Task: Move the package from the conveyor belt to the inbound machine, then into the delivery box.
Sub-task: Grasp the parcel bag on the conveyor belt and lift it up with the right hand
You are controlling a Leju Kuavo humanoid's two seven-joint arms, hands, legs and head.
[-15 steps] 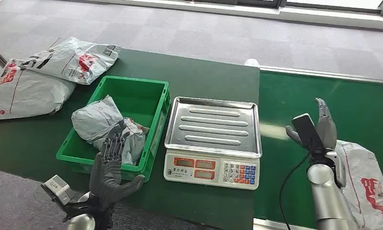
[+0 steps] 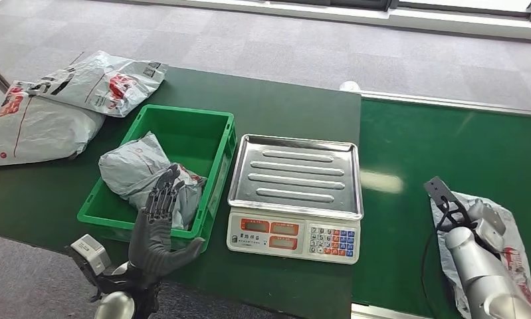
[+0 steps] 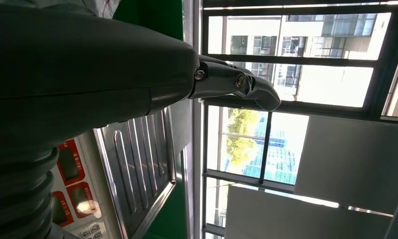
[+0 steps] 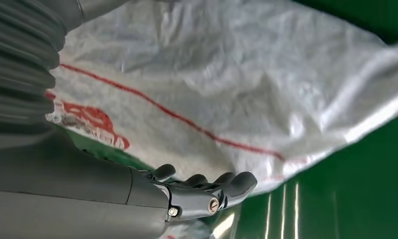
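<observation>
The package (image 2: pixel 508 249), a white plastic mailer with red print, lies on the green conveyor belt (image 2: pixel 448 153) at the near right, its long axis running roughly from near to far. The right hand (image 2: pixel 478 216) is down on it at its far left end; the wrist view shows dark fingers (image 4: pixel 221 181) curled along the bag's edge where it meets the belt, though whether they have actually clamped the plastic cannot be told. The scale (image 2: pixel 294 199), with its steel tray, stands to the left of the package, just across the belt's edge, so the carry would run leftward. The green bin (image 2: pixel 219 159) sits left of the scale and already holds grey parcels. The left hand (image 2: pixel 157 222) hovers at the bin's near side, fingers spread and holding nothing. The right arm is by far the nearer.
</observation>
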